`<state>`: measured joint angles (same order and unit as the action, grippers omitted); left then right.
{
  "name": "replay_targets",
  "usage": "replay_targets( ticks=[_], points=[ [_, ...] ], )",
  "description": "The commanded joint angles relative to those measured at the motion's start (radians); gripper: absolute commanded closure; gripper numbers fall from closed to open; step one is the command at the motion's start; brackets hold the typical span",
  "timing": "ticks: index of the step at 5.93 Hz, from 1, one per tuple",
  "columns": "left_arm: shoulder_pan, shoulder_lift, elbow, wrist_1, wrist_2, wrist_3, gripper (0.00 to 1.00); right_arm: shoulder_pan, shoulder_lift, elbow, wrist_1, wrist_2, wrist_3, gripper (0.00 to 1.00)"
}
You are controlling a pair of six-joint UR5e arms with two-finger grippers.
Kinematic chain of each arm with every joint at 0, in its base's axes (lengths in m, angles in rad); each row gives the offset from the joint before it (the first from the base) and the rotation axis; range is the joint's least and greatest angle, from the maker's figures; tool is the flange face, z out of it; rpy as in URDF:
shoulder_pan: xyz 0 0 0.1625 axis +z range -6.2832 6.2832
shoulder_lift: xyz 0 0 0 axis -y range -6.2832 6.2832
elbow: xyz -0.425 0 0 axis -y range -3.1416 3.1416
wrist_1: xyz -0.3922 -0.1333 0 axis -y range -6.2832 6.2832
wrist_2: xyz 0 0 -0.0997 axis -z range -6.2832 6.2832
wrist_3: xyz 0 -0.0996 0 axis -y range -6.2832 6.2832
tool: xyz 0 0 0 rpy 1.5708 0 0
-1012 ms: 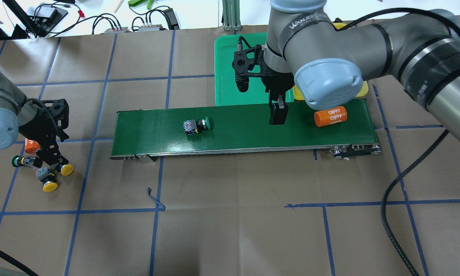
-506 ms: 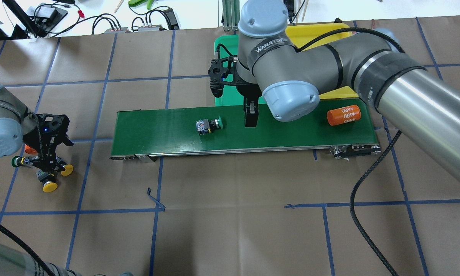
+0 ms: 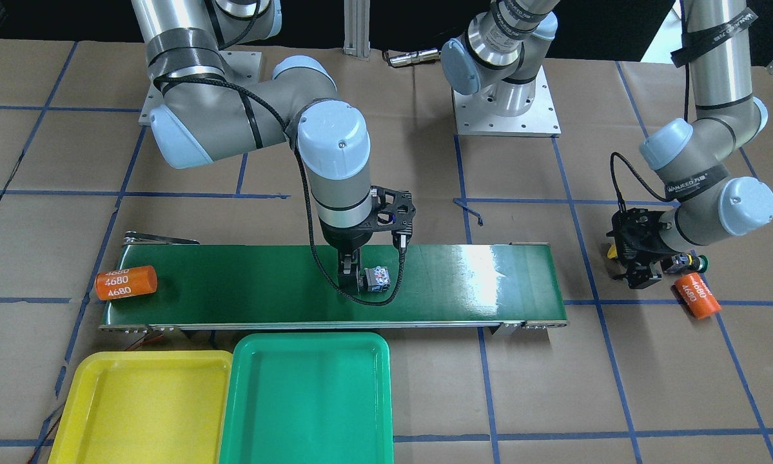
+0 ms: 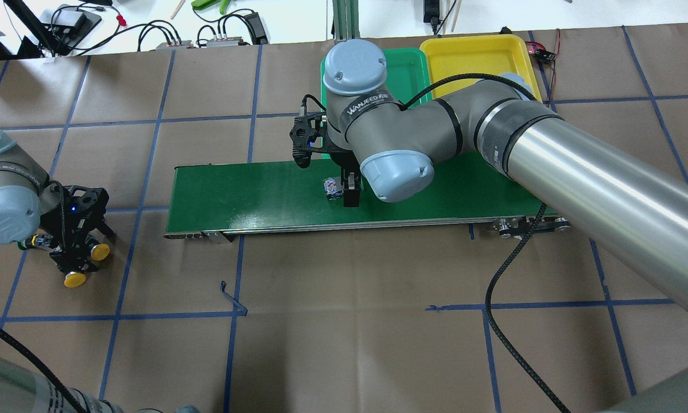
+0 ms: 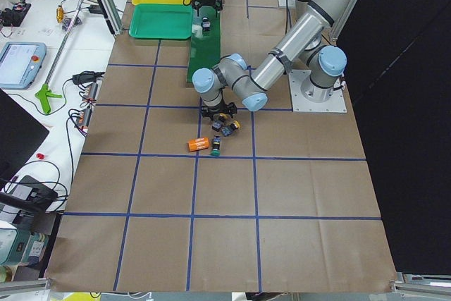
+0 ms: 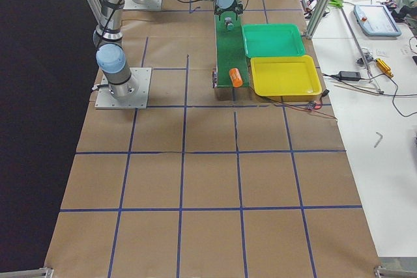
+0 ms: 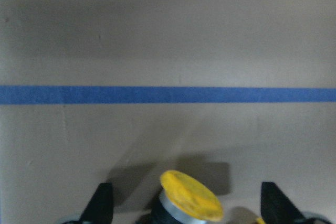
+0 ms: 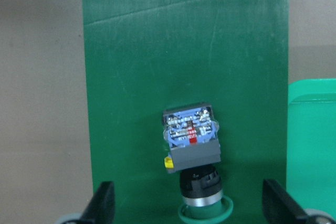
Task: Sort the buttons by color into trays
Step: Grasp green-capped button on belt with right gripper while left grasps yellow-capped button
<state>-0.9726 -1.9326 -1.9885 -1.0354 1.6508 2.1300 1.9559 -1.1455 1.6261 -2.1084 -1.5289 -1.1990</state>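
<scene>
Left jaws (image 7: pixel 189 211): near left of the tabletop (image 4: pixel 344 344), spread wide, holding nothing. A yellow button (image 7: pixel 190 202) sits in the gap, cap tilted up, and neither finger appears to touch it. Spare green button (image 3: pixel 699 262): just beside them on the tabletop.

Belt (image 4: pixel 252 195): mid-tabletop, running left to right.

Green button (image 8: pixel 191 145): on the belt about mid-length, lying on its side. Its long axis runs along the belt, with the blocky body to the left and the cap to the right.

Right jaws (image 8: pixel 190 211): low over the cap end, wide open and empty. One finger stands on the near side of the cap and one on the far side, both clear of it. The closing line therefore runs across the belt, square to the button's axis, and the body juts left past the fingertips. Judged: the right arm takes this button, since the left is well apart. As placed, closing would catch the cap or neck rather than the body.

Orange cylinder (image 3: pixel 126 282): right end of the belt, not for sorting.

Green tray (image 4: pixel 407 74): just beyond the belt, behind the right wrist, holding no button.

Yellow tray (image 4: pixel 475 57): against the green tray's right side, likewise without a button.
</scene>
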Motion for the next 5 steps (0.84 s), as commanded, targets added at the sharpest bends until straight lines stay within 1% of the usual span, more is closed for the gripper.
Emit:
replay_targets(
  ticks=[1,2,3,4,5],
  points=[
    [0.024,-0.014,-0.004,-0.008,-0.002,0.011,0.04,-0.014,0.004,0.003,0.004,-0.013,-0.045,0.00],
    [0.019,-0.014,-0.001,-0.002,-0.008,0.007,0.35,-0.035,0.004,0.004,0.008,-0.040,-0.063,0.00],
    [0.014,-0.011,0.010,-0.002,-0.005,-0.001,0.76,-0.064,0.004,0.029,0.008,-0.040,-0.086,0.00],
    [0.014,-0.014,0.013,0.001,-0.002,-0.002,0.95,-0.093,-0.003,0.076,-0.002,-0.037,-0.109,0.00],
    [0.009,-0.006,0.016,-0.002,-0.003,-0.004,1.00,-0.126,-0.007,0.098,-0.024,-0.037,-0.113,0.12]
  ],
)
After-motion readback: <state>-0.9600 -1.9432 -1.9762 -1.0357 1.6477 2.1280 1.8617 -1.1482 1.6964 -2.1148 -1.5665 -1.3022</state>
